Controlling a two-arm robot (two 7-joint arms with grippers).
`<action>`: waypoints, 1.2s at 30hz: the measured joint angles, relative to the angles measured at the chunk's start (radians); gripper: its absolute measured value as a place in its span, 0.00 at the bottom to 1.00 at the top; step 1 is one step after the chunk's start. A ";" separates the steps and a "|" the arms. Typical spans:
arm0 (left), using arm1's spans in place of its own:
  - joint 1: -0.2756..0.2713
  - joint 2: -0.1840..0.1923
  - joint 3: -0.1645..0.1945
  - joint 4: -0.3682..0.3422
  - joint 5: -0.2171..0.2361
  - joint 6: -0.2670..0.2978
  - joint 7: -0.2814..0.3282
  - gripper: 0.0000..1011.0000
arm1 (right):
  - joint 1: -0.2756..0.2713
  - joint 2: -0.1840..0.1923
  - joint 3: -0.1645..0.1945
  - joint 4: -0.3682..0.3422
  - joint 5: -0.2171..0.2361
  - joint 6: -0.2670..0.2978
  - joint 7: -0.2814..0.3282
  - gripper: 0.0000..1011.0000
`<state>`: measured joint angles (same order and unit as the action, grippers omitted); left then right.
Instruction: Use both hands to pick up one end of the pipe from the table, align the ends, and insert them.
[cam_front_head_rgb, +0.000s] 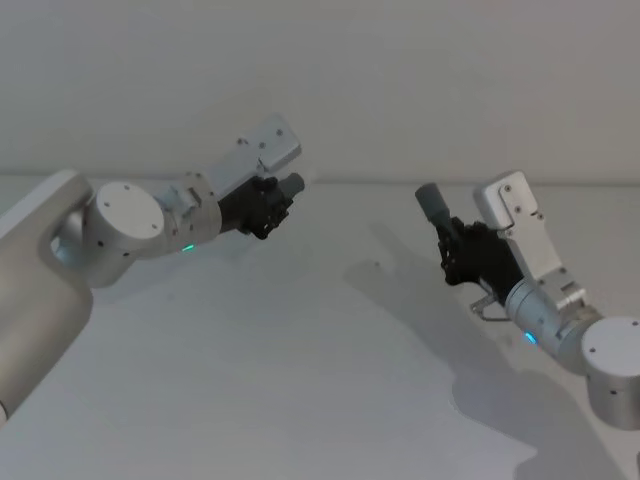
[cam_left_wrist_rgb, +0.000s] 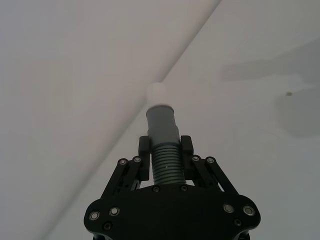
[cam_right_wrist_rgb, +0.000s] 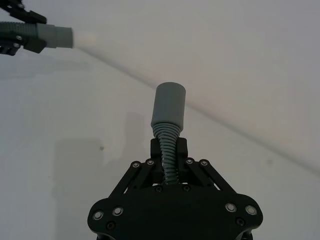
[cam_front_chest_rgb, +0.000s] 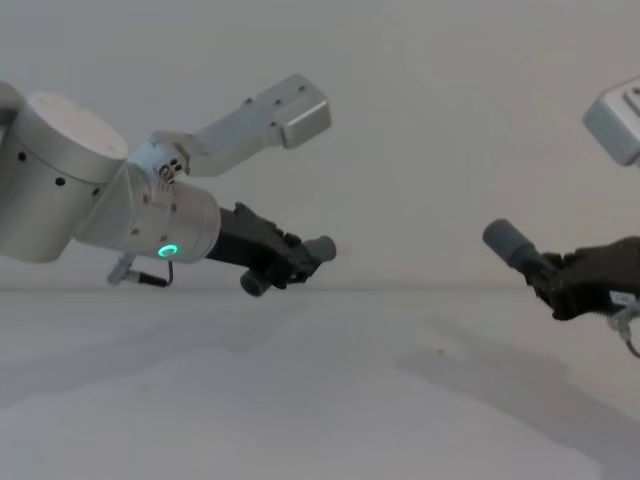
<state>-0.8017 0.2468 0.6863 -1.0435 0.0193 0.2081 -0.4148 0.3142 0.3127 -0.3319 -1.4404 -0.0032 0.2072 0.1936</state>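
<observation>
You see two grippers, left gripper (cam_front_head_rgb: 271, 204) and right gripper (cam_front_head_rgb: 455, 241), two pipe ends, left pipe end (cam_front_head_rgb: 292, 185) and right pipe end (cam_front_head_rgb: 430, 199), and one table (cam_front_head_rgb: 300, 380).

Nothing legible recorded: no text, label, brand, number or sign on the left gripper (cam_front_head_rgb: 270, 207), the pipe (cam_left_wrist_rgb: 162, 130) or the table (cam_front_head_rgb: 300, 380) (arm housings (cam_front_head_rgb: 125, 220) likewise unmarked), and the small white label on the right gripper is unreadable.

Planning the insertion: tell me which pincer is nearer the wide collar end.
Right. The right pincer grips the ribbed tube just behind the wide collar end; the left pincer holds the other piece, apart across an open gap.
</observation>
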 joint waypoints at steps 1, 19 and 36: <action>-0.004 0.002 0.005 0.000 0.011 -0.007 0.000 0.34 | 0.005 0.009 -0.003 0.008 -0.009 -0.028 0.004 0.14; -0.072 0.050 0.144 -0.034 0.228 -0.164 0.031 0.34 | 0.075 0.111 -0.048 0.129 -0.154 -0.392 0.037 0.14; -0.093 0.114 0.263 -0.120 0.457 -0.318 0.128 0.34 | 0.177 0.195 -0.107 0.288 -0.369 -0.676 0.010 0.14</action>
<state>-0.8946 0.3613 0.9488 -1.1632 0.4760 -0.1103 -0.2866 0.4908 0.5073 -0.4384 -1.1526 -0.3725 -0.4689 0.2033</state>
